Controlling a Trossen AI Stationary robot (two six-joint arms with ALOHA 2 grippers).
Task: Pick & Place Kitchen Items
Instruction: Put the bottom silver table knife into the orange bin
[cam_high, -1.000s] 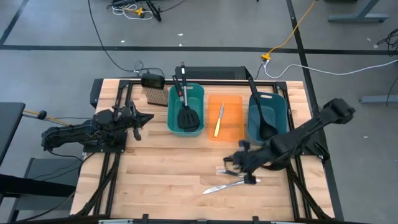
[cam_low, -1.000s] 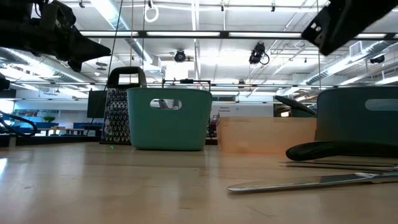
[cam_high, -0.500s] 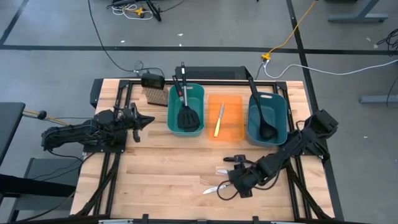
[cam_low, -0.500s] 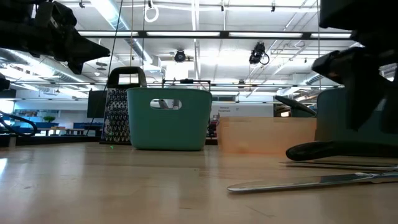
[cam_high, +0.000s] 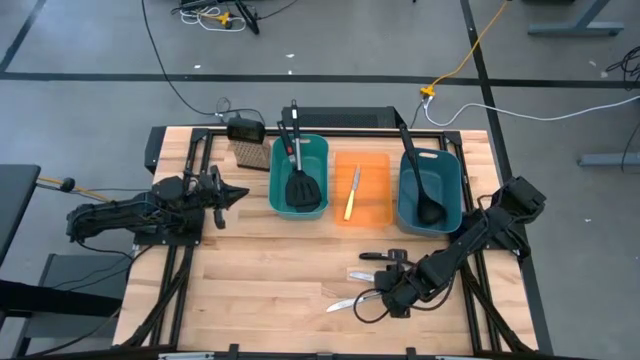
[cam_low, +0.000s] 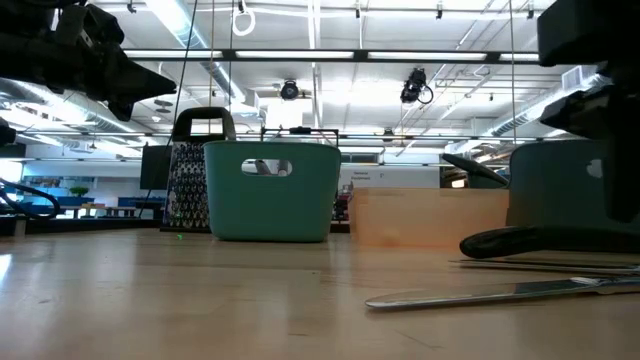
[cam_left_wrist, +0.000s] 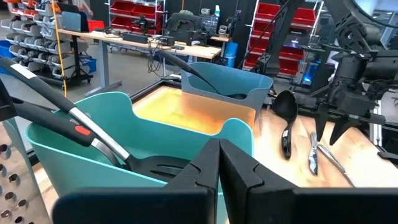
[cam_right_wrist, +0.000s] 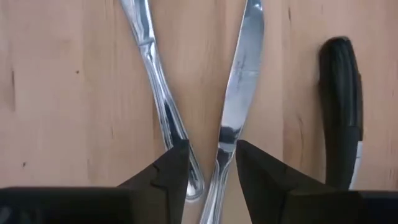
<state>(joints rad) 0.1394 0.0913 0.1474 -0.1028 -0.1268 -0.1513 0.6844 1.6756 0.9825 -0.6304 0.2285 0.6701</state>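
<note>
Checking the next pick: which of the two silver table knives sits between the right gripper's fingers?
The silver table knife with its flat blade pointing away runs between the right gripper fingers; the other knife runs under the left finger, with just its end between them.

Our right arm: reaches in from the right edge toward the near middle of the counter (cam_high: 250, 290), folded low. Our right gripper (cam_high: 385, 296): pointed straight down, jaws apart with a narrow gap. Our left arm: stretched flat along the left side. Our left gripper (cam_high: 236, 194): jaws closed together, holding nothing.
</note>
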